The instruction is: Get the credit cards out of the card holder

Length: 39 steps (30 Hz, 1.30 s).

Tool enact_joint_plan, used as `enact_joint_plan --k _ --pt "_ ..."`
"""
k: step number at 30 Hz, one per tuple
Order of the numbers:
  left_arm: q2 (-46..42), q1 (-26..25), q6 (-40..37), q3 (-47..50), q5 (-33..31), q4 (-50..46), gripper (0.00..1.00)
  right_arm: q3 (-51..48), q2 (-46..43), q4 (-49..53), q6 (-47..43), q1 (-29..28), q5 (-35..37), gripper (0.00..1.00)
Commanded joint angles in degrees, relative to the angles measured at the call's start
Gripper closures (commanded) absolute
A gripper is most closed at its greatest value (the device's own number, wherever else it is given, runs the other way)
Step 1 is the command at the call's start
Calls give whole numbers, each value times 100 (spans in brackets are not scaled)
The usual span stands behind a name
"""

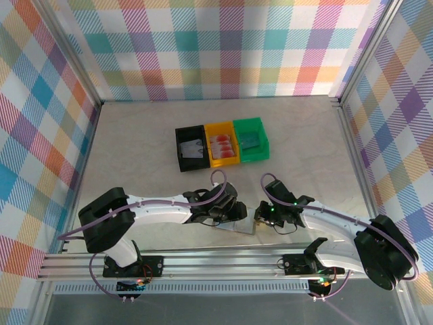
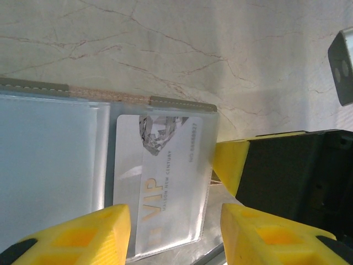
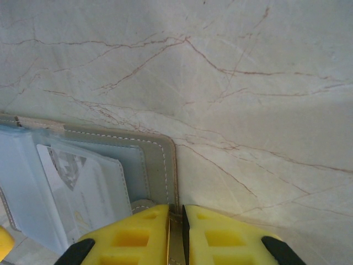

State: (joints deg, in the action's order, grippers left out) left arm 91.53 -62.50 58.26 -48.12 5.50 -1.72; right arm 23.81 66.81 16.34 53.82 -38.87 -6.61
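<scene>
Card holder [image 1: 235, 227] lies open & flat on the table [image 1: 135, 142], near the front edge, btw the two grippers. It has a grey-brown stitched border, pale blue-grey inside, clear sleeves facing up. White VIP card [image 2: 165, 182] sits under the plastic of the end sleeve, w/ gold lettering and a grey diamond graphic at its far end. Its near end is partly hidden behind a finger.

Left gripper [image 2: 175, 218]: yellow fingers [image 2: 83, 237] partway apart, one each side of that sleeve's near end. Contact w/ the card, can't tell.

Right gripper [image 3: 175, 221]: fingers nearly together, pinching the holder's border, a thin strip of it showing in the slit. In the left wrist view its yellow fingertip & black body sit just beside the card's sleeve, crowding that side.

Further back, well apart from the holder, 3 bins stand side by side in a row:
- black bin [image 1: 193, 164] w/ a greyish card [image 1: 194, 147]
- yellow bin [image 1: 223, 161] w/ red/pink cards [image 1: 222, 143]
- green bin [image 1: 254, 157] w/ a teal card [image 1: 249, 139]

Plaid walls [image 1: 216, 47] on 3 sides. Metal rail [image 1: 203, 261] runs along the front by the arm bases.
</scene>
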Motion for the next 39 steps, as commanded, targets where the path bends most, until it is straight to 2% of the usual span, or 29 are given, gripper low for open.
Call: enact_joint_plan --k 1,10,26,30,35,39 --pt "108 -43 114 131 70 149 54 -175 148 12 76 -59 90 83" --pt "343 -68 261 312 145 381 58 -187 174 -27 78 -62 91 83" --pt "525 -96 362 428 155 493 71 -210 173 -23 66 -68 99 83" --pt "389 -96 181 330 7 68 71 -202 184 -14 58 -71 96 83" --pt "-8 -96 -426 -143 -609 -1161 71 -219 144 33 73 -73 147 83" --pt "58 -96 -550 -392 -580 -1328 70 -223 144 23 97 -68 151 83"
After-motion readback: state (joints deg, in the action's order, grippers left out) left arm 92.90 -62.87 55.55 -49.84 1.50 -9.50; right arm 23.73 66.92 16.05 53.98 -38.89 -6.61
